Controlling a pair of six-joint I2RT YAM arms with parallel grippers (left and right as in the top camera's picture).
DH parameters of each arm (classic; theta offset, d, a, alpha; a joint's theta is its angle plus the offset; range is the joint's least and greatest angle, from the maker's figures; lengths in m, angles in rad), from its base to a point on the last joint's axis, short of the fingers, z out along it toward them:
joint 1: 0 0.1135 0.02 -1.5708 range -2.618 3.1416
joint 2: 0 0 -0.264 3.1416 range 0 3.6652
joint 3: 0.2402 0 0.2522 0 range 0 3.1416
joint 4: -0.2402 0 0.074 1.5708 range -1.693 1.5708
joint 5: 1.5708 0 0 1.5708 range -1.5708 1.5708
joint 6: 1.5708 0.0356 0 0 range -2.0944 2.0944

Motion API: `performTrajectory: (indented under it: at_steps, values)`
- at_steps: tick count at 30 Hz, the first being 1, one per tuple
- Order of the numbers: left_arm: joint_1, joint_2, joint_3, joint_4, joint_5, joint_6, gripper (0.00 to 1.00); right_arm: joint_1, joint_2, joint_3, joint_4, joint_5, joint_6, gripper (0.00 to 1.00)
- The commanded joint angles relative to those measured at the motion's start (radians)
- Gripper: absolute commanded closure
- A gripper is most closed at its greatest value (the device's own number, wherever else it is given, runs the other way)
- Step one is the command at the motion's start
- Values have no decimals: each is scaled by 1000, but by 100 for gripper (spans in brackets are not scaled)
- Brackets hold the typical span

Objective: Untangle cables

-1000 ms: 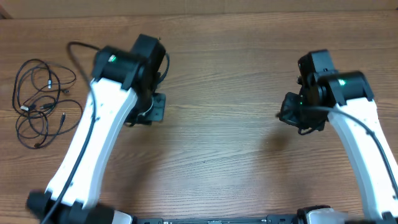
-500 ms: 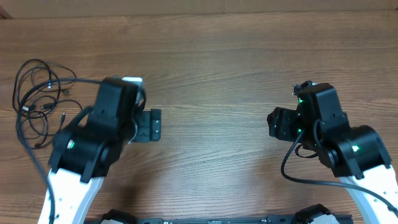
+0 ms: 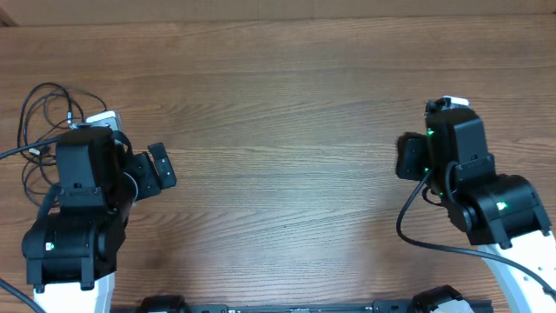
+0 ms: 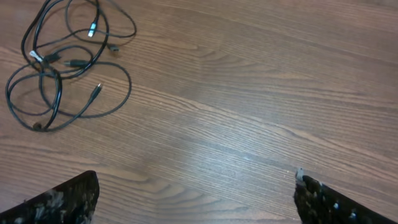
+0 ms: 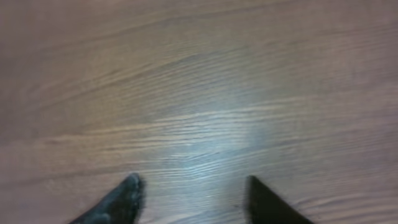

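The cables (image 3: pixel 52 104) are thin black cords lying in loose tangled loops at the table's far left, partly hidden under my left arm. The left wrist view shows the cables (image 4: pixel 59 68) at its upper left, with small plug ends among the loops. My left gripper (image 3: pixel 156 169) is open just right of the bundle and touches none of it. Its fingers (image 4: pixel 68 199) stand far apart over bare wood, the left gripper (image 4: pixel 196 190) holding nothing. My right gripper (image 3: pixel 408 156) is far off at the right side. The right gripper (image 5: pixel 193 199) is open and empty above bare wood.
The wooden table (image 3: pixel 287 104) runs under both arms, and its far edge shows along the top of the overhead view. A thick black wire (image 3: pixel 408 222) curves from the right arm near the front edge.
Both grippers have risen higher above the table. The left arm swung left, so its gripper now sits close beside the cables. The cables themselves have not moved.
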Motion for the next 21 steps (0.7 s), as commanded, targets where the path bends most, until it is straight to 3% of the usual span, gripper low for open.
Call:
performTrajectory:
  at_steps: [1, 3, 4, 13, 15, 16, 17, 18, 21]
  values:
    - [10, -21, -4, 1, 35, 19, 0, -53, -23, -5, -29, -39, -43, 70]
    - [10, -39, -4, -14, 38, 23, 0, -69, -56, -5, -56, -39, -43, 91]
    - [10, -53, -4, -27, 39, 23, 0, -73, -76, -5, -69, -39, -43, 96]
    - [10, -288, -92, -42, 51, 74, 1, -73, -348, -5, -163, -10, -43, 96]
    - [10, -342, -133, -28, 41, 69, 3, -73, -384, -5, -168, -8, -43, 81]
    - [10, -367, -152, -24, 42, 56, 0, -73, -404, -5, -171, -9, -43, 46]
    - [10, -373, -157, -23, 42, 51, 0, -73, -410, -5, -175, -9, -42, 27]
    - [10, -380, -161, -24, 42, 43, 0, -73, -418, -5, -185, -9, -42, 0]
    - [10, -380, -163, -27, 48, 30, 1, -73, -419, -5, -218, -9, -43, 0]
